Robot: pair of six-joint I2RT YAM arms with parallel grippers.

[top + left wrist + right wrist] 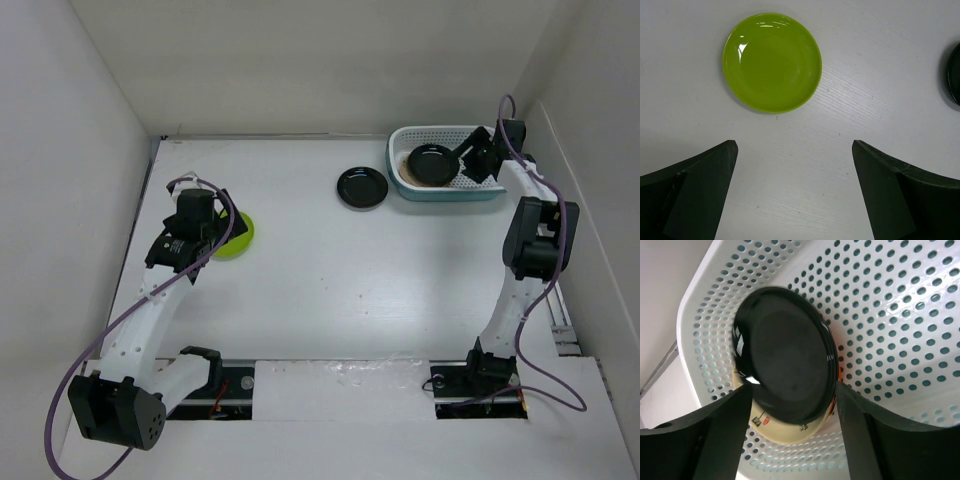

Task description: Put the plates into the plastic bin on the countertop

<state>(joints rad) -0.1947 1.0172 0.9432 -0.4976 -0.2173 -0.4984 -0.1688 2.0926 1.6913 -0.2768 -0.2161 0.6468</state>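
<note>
Left claw [794, 150] gapes wide by the green plate [772, 62]; pinch its near rim squarely. Right claw [792, 387] hangs open over the bin [900, 315].

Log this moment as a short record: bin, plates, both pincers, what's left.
bin: white perforated plastic bin, far right of the countertop
in bin: black plate lying on a cream plate
outside bin: second black plate just left of the bin; lime green plate at the left
left pincer: open, empty, over bare countertop short of the lime green plate
right pincer: open, at the bin, fingers either side of the black plate
remaining: two plates visibly outside the bin
</note>
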